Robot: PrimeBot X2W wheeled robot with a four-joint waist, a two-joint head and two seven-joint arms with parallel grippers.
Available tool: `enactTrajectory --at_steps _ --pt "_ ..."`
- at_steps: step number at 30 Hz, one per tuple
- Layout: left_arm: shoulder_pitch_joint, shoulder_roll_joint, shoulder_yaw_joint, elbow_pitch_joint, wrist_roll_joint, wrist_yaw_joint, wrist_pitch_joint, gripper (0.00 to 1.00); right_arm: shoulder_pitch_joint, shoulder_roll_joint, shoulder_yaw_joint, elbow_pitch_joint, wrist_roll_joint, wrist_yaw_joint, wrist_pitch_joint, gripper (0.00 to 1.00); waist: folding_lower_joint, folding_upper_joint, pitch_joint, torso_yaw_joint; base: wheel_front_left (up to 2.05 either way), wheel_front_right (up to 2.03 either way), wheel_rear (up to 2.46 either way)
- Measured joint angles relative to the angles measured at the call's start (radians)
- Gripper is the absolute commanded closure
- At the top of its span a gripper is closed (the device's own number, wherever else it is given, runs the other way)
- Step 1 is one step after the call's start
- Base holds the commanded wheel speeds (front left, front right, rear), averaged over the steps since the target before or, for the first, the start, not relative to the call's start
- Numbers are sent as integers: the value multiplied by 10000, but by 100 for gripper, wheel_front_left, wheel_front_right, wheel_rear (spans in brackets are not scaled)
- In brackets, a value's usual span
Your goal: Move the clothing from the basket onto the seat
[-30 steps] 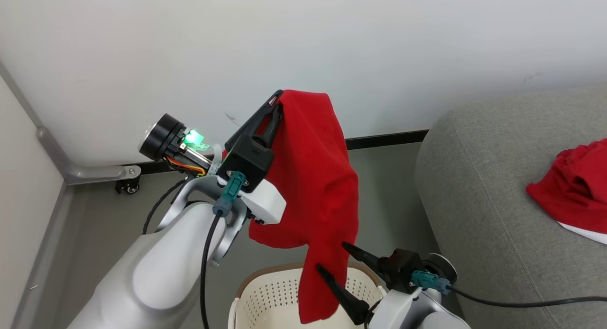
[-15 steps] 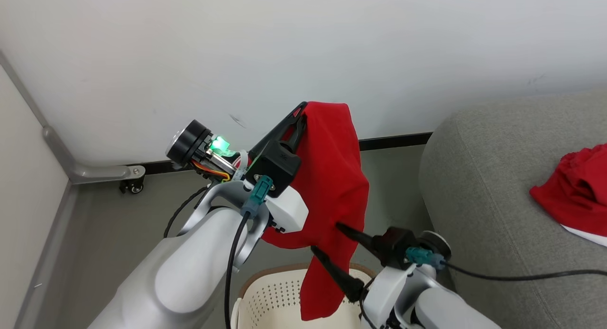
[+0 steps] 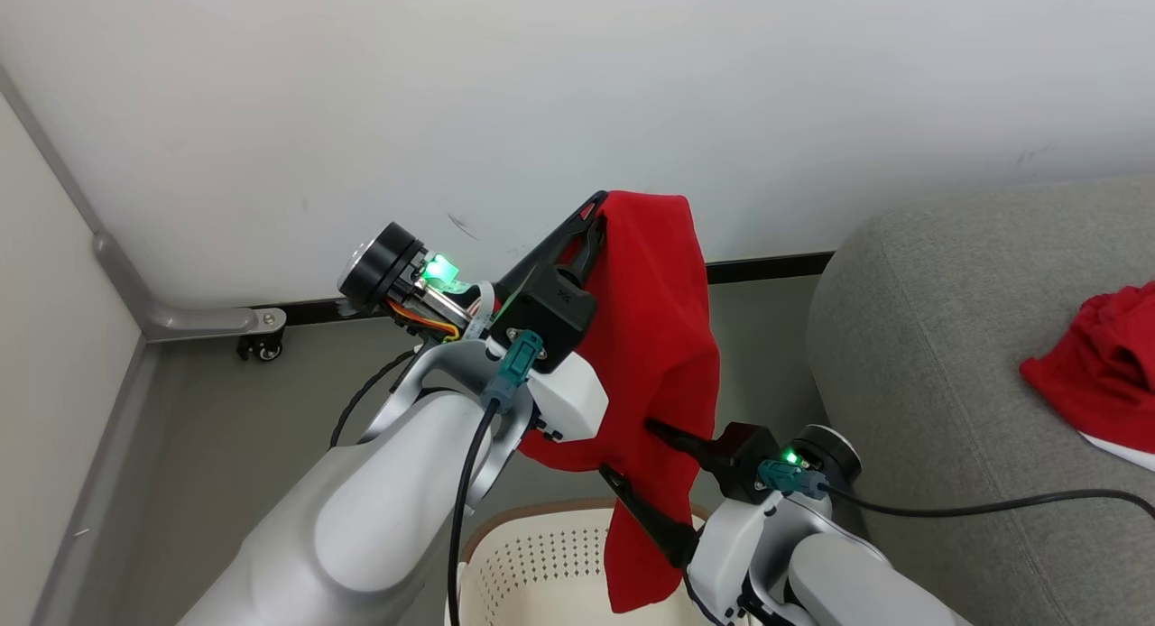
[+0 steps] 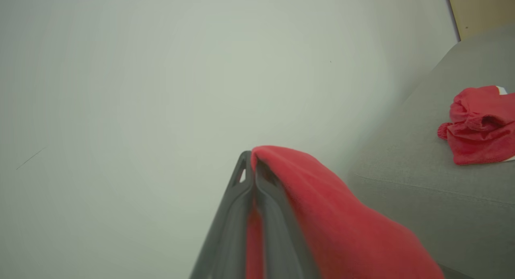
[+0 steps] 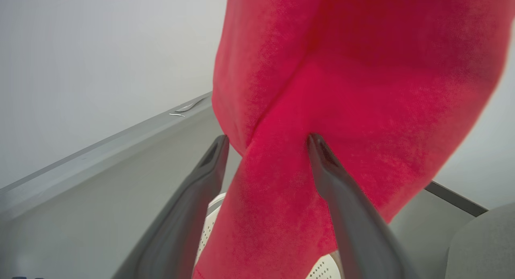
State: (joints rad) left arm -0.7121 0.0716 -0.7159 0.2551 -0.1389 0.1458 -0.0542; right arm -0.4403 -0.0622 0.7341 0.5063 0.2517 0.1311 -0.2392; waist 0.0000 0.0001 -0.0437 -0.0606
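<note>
The garment point(image 3: 663, 337) hangs from the left gripper point(image 3: 597, 207) with its long axis vertical. Its top edge is pinched at the fingertips and its narrow lower end points down at the basket point(image 3: 541, 554). In the head view that end overlaps the basket's brown rim; whether it reaches inside cannot be told. The cloth is plain red on the side that shows, and it drapes over the gripper's right side.

The left forearm rises from the lower left of the head view, with the wrist bent so the fingers point up and rightward toward the white wall point(image 3: 577, 85). In the left wrist view the left gripper point(image 4: 251, 160) is clamped on the garment point(image 4: 342, 222), with red cloth between the closed fingers.

The right arm comes in from the lower right, below the left gripper. The right gripper point(image 3: 627, 447) points up and leftward into the hanging cloth. In its own view the right gripper point(image 5: 268, 139) stands open, one finger on either side of a fold of the garment point(image 5: 322, 90), and the basket point(image 5: 210, 224) is below.

The other garment point(image 3: 1092, 373) lies crumpled on the seat point(image 3: 947, 355), with a white edge showing.

A small mark on the left gripper's black housing is too small to read.
</note>
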Motion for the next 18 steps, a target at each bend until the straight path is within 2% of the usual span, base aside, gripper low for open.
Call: enactTrajectory --at_steps 4,9,10,11,12,13,18 --pt "-3 -15 -36 21 0 2 0 100 -114 15 -42 374 -270 -2 0 0 0 0 16 55 0 0 0" --pt "-10 -38 -71 46 -2 4 0 100 -635 8 -608 518 -508 -2 -48 0 0 0 32 102 0 0 0" --pt "-10 -38 -71 48 -4 6 0 100 -658 6 -654 522 -510 -2 -84 36 0 0 35 104 0 0 0" --pt "-11 -38 -71 54 -6 8 0 100 -660 6 -658 531 -523 -2 -84 63 0 0 39 105 0 0 0" --pt "-11 -38 -71 58 -10 8 0 100 -660 6 -656 550 -539 -2 -84 76 0 0 43 105 0 0 0" --pt "-11 -40 -71 65 -15 10 0 100 -660 13 -692 587 -587 -2 -86 100 0 0 53 99 0 0 0" --pt "-10 -36 -33 153 -94 17 0 100 -659 13 -1093 855 -679 -2 -88 100 0 0 83 39 0 0 0"
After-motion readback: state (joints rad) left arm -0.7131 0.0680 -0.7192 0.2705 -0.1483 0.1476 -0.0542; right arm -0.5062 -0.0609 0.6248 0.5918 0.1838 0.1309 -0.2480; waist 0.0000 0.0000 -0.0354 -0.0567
